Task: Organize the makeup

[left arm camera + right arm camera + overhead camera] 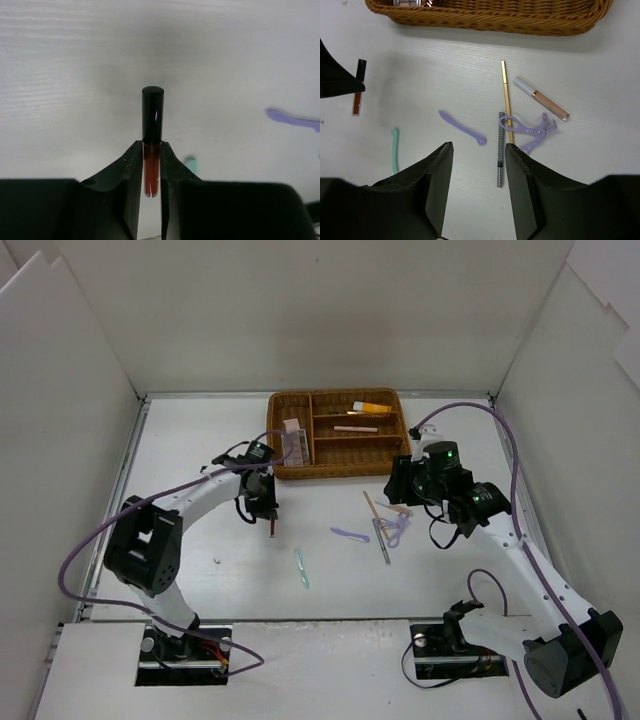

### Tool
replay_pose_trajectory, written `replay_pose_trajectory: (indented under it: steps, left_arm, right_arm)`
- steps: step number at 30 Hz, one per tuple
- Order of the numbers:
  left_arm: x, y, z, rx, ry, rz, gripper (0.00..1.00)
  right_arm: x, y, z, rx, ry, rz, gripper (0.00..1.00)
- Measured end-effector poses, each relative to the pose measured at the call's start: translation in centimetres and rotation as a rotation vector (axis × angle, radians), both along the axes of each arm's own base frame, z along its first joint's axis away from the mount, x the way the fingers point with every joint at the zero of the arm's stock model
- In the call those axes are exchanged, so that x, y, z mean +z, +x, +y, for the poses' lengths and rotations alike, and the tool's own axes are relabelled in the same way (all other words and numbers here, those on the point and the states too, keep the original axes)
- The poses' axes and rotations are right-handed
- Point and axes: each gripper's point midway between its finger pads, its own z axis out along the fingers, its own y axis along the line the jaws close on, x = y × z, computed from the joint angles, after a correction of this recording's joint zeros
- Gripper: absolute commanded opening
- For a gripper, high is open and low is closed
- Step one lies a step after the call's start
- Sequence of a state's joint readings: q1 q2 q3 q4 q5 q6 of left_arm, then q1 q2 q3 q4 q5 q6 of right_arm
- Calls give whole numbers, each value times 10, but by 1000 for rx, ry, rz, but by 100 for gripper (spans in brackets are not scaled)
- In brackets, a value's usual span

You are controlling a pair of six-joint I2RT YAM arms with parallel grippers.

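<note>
My left gripper (151, 150) is shut on a red lip gloss tube with a black cap (152, 145), which hangs over the bare table left of the loose makeup; it also shows in the top view (272, 528). My right gripper (479, 147) is open and empty above the loose items. These are a lilac spatula (462, 128), a checked pencil (500, 150), a gold pencil (506, 95), a lilac eyelash curler (530, 131), a nude gloss with a white cap (541, 98) and a mint tool (395, 150).
The brown wicker tray (340, 472) stands at the back centre. It holds a palette (294, 440), an orange tube (372, 407) and thin sticks. White walls enclose the table on the left, back and right.
</note>
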State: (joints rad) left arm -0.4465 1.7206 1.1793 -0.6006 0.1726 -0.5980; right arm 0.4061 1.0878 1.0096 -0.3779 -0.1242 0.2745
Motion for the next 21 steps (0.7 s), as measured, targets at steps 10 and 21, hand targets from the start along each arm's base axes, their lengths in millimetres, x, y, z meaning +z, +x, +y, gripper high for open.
replay_pose_trajectory:
  steps: [10, 21]
  left_arm:
    - [134, 36, -76, 124, -384, -257, 0]
    - [193, 153, -159, 324, -745, -380, 0]
  right_arm:
    - [37, -26, -11, -19, 70, -123, 45]
    - [54, -42, -38, -117, 51, -191, 50]
